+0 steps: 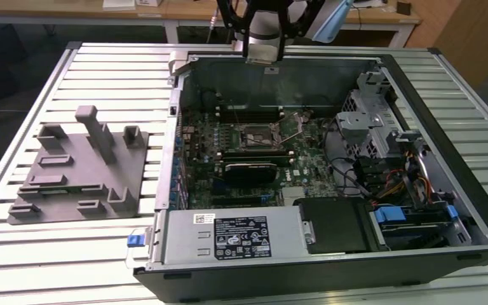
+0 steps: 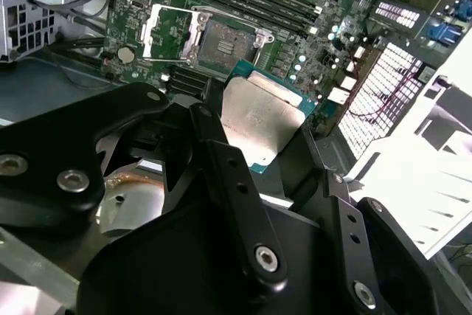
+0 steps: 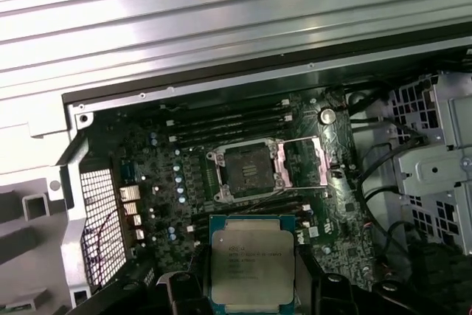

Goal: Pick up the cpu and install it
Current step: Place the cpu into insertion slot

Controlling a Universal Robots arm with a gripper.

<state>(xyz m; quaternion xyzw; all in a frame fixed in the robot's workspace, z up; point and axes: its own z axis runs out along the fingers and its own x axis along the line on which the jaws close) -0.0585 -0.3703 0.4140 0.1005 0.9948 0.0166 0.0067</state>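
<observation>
In both wrist views my gripper point(image 2: 258, 134) point(image 3: 252, 289) is shut on the cpu point(image 2: 262, 119) point(image 3: 252, 265), a flat square chip with a silvery top and a pale green rim, with a black finger on each of two opposite edges. I hold it in the air above the motherboard, a short way from the open socket point(image 3: 247, 170) point(image 2: 221, 38). The socket's metal frame is flipped up and its lever is raised. In the exterior view my gripper point(image 1: 265, 60) hangs over the far wall of the open computer case point(image 1: 447, 127), and the socket point(image 1: 259, 135) lies below it.
A large grey plastic tray with upright posts point(image 1: 83, 171) sits on the slatted metal table point(image 1: 58, 267) at the exterior view's left. Inside the case are memory slots, a power supply point(image 1: 227, 235) at the near side, and a drive cage point(image 1: 371, 127) with cables at the right.
</observation>
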